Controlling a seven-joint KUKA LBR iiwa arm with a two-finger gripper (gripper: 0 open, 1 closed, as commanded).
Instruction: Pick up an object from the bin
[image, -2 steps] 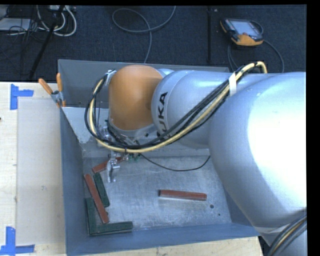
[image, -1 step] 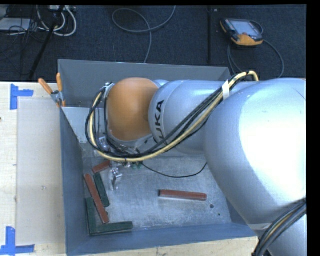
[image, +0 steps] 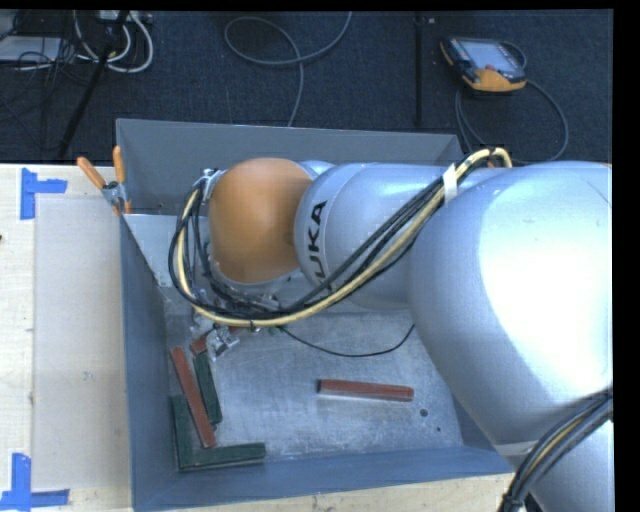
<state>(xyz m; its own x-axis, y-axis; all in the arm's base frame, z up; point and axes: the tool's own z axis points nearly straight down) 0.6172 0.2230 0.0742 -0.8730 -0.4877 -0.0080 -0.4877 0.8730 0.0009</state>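
The grey metal bin (image: 290, 142) holds a few flat strips and little else. In its lower left corner lies a small cluster: a red-brown strip (image: 192, 395) runs slantwise from upper left to lower right. A dark green strip (image: 208, 388) lies just beside it on its right, touching or nearly so. A dark green L-shaped piece (image: 222, 455) runs down the left wall and turns along the near wall. The foot of the red-brown strip rests on or against this piece.

A second red-brown stick (image: 365, 390) lies flat by itself on the floor in the middle of the bin, well apart from the cluster.

The arm (image: 400, 250) comes in from the right and covers the upper half of the bin. Its orange cover (image: 255, 220) and a loop of black and yellow cables (image: 185, 262) hang over the back left part. The tool (image: 214, 342) shows below the cover, low over the floor and just beside the upper end of the red-brown strip. Whether it is open or closed cannot be told, and nothing can be seen held in it.

The cluster sits tight against the left and near walls. The floor between the cluster and the lone stick is bare, as is the strip along the near wall to the right.
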